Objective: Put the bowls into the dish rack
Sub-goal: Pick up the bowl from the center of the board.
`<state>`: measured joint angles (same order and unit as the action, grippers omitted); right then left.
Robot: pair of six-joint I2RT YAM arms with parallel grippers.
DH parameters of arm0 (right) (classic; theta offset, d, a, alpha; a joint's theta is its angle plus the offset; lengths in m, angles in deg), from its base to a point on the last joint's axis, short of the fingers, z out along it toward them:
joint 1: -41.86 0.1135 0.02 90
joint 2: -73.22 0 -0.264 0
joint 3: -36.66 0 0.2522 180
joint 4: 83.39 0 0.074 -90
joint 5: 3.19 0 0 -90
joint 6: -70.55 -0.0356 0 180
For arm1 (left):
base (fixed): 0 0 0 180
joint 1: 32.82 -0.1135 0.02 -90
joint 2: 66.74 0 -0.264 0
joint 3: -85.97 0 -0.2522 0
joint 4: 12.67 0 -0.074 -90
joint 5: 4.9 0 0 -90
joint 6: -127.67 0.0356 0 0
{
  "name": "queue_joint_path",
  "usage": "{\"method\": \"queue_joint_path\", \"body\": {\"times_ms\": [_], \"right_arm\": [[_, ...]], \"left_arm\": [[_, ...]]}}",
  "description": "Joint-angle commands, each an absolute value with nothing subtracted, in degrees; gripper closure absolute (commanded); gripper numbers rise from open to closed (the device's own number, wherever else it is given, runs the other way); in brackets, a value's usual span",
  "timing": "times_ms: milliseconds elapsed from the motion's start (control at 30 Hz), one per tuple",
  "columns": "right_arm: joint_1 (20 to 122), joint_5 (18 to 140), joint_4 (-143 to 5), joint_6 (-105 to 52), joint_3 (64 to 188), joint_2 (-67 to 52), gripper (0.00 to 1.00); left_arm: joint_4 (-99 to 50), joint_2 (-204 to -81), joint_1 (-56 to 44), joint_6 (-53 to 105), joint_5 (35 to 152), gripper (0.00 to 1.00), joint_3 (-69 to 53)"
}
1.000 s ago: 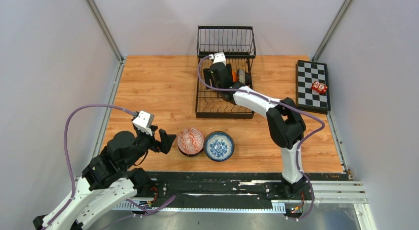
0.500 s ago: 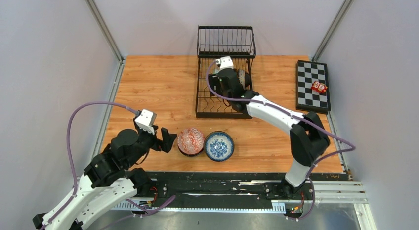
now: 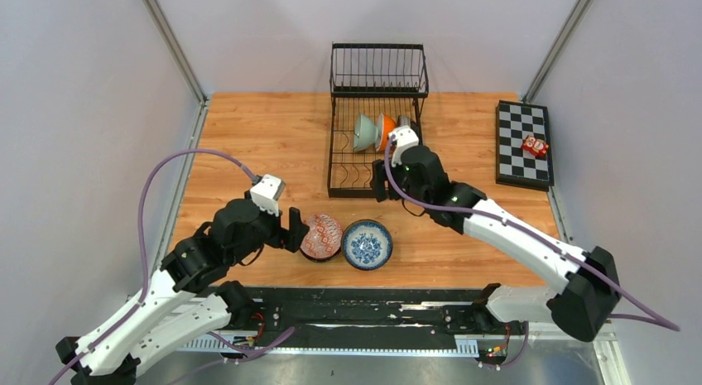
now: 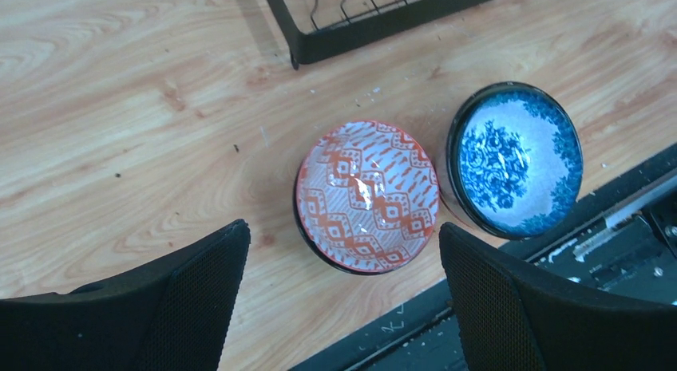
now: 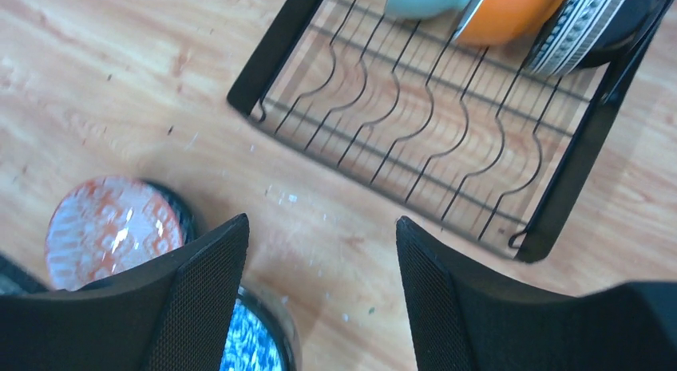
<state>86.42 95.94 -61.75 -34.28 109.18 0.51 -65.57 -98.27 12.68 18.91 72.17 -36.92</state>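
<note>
You have three bowls loaded: a pale green bowl point(image 3: 363, 131), an orange bowl point(image 3: 386, 130) and a dark-patterned bowl point(image 3: 404, 122) stand on edge, pressed side by side, in the lower tray of the dish rack point(image 3: 378, 166). The rack sits at the middle of the worktop's far edge. Two bowls lie upright on the wood near the middle of the near edge: a red-patterned bowl point(image 3: 320, 236) and, just to its right with the rims almost touching, a blue-and-white floral bowl point(image 3: 367, 243). Your left gripper point(image 3: 296, 230) is just beside the left rim of the red-patterned bowl, its fingers point(image 4: 188, 291) spread wide and grasping nothing; the left wrist view shows that bowl lying ahead between them. Your right gripper point(image 3: 377, 180) hangs over the near end of the rack, fingers point(image 5: 199, 291) apart and empty. A checkered board point(image 3: 513, 166) lies at the far right corner, with a small red object point(image 3: 535, 145) on it.
</note>
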Motion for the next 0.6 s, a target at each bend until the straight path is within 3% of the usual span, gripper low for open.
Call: {"method": "queue_joint_path", "body": {"times_ms": [0, 267, 567], "right_arm": [[88.29, 90.81, -54.99, -35.33, 104.35, 7.13, 0.31], [91.76, 89.48, -47.96, -35.14, 100.38, 13.64, 0.38], [96.93, 91.65, -43.98, -36.42, 100.22, 13.1, 0.44]], "left_arm": [[-64.65, -100.55, 12.48, 16.16, 76.22, 0.11, -35.68], [-61.79, -103.74, 12.53, 13.1, 78.79, 0.16, -36.8], [-56.99, -109.64, 13.97, 9.97, 84.07, 0.3, -38.17]]}}
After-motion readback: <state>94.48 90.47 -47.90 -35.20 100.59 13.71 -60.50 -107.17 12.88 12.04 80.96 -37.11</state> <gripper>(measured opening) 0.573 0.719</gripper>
